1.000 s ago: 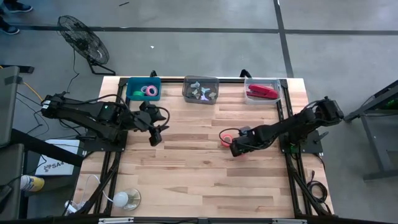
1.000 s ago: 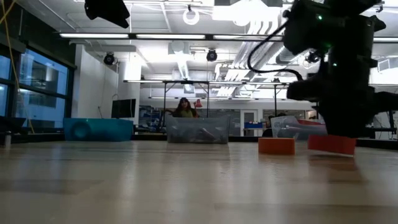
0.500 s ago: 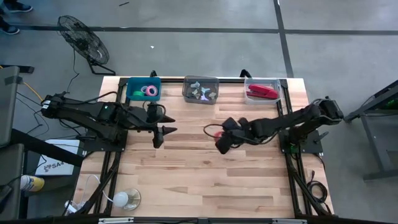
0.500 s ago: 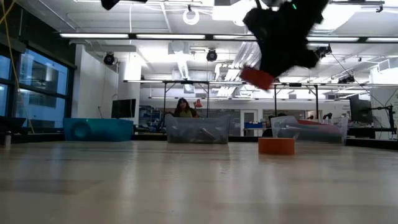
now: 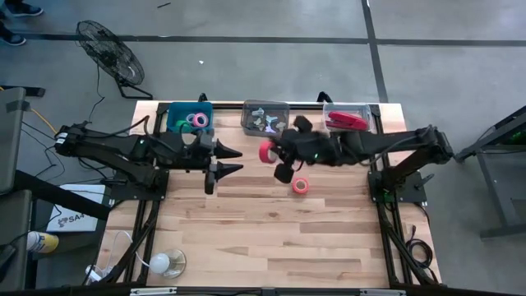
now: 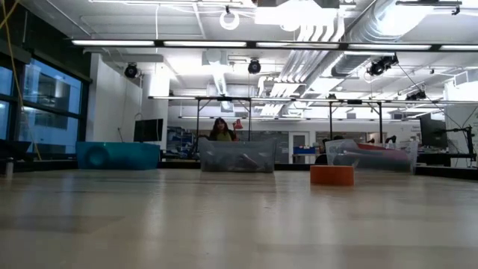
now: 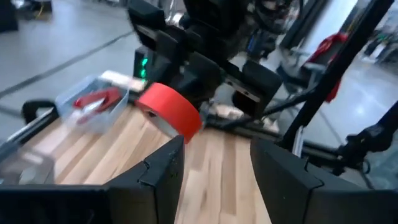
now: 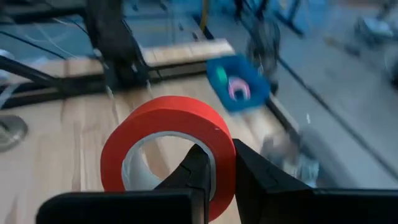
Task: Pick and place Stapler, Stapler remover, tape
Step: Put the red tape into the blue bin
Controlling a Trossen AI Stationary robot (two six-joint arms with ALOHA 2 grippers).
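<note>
**Red tape roll aloft over the table's far middle**

Held above the table (image 5: 246,238), just before the grey middle bin (image 5: 265,117): a red tape roll (image 5: 266,151), white inside, wall pinched by the right gripper (image 5: 275,156). Below and to the right, flat on the wood: a second red roll (image 5: 301,186). In the clear far-right bin (image 5: 346,120): the long bright-red stapler (image 5: 346,122). In the teal far-left bin (image 5: 190,117): pink and green rolls (image 5: 196,119). Facing the raised roll from the left, fingers spread and holding nothing: the left gripper (image 5: 233,159).
</note>
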